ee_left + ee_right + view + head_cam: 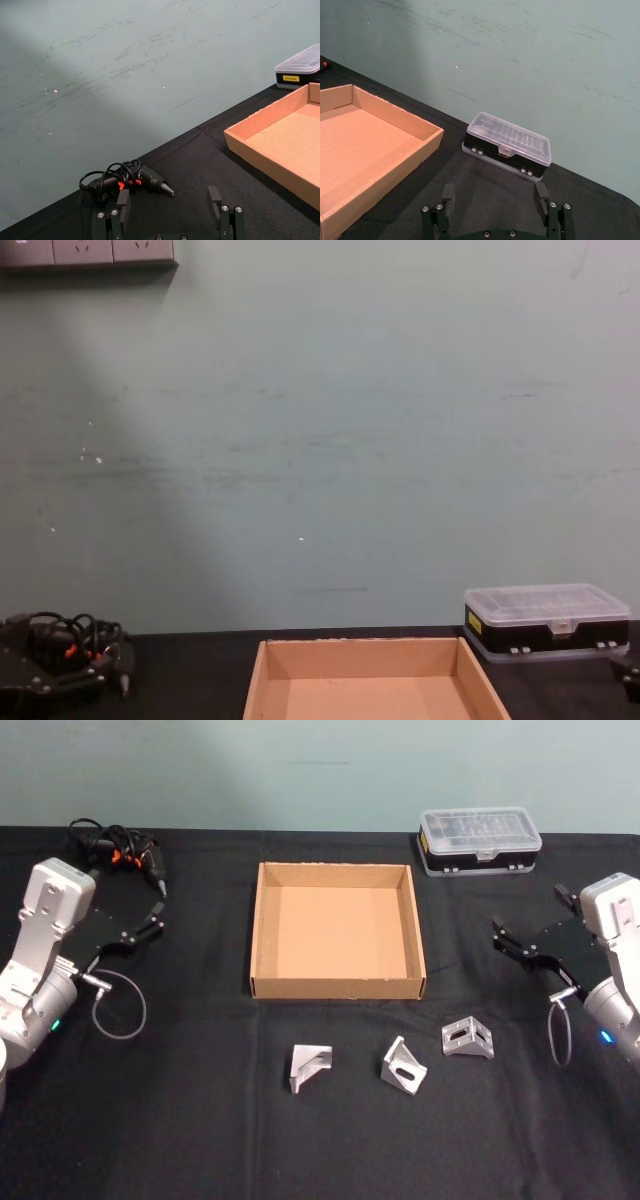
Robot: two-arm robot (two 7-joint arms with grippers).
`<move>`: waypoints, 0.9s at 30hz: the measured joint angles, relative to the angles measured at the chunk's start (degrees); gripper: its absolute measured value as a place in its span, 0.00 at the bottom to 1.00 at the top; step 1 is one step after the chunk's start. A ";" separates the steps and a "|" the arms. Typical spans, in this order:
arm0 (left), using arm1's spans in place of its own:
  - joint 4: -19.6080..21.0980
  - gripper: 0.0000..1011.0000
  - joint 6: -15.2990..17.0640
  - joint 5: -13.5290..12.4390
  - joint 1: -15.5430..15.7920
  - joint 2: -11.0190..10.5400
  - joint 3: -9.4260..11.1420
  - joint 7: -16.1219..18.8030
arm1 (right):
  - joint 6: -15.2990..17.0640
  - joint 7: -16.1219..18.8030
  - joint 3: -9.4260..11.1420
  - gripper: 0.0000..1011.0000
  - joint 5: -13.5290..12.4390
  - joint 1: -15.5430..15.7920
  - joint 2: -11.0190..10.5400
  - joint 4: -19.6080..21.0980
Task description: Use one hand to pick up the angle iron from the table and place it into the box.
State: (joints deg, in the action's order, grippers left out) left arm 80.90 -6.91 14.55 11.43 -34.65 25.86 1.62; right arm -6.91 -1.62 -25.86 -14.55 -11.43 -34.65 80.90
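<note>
Three silver angle irons lie on the black table [180, 1130] in front of the box: one on the left [311, 1067], one in the middle [403, 1065], one on the right [468, 1039]. The shallow tan cardboard box [268, 935] sits at the table's centre with nothing inside; its walls also show in the wrist views [260, 120] [395, 117] and the chest view [360, 645]. My left gripper [158, 919] [169, 200] hovers open to the left of the box. To the box's right, my right gripper [530, 920] [495, 192] is open too. Both are well apart from the angle irons.
A black case with a clear lid [480, 840] [509, 145] [545, 620] stands at the back right. A dark power tool with a coiled cable [125, 850] [130, 181] [60, 645] lies at the back left. A green wall rises behind the table.
</note>
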 joint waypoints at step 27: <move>0.00 0.99 0.00 0.00 0.00 0.00 0.00 0.00 | 0.00 0.00 0.00 0.99 0.00 0.00 0.00 0.00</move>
State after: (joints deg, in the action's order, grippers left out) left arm 80.90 -6.90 14.55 11.43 -34.65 25.86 1.62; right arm -6.91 -1.62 -25.86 -14.55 -11.43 -34.64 80.90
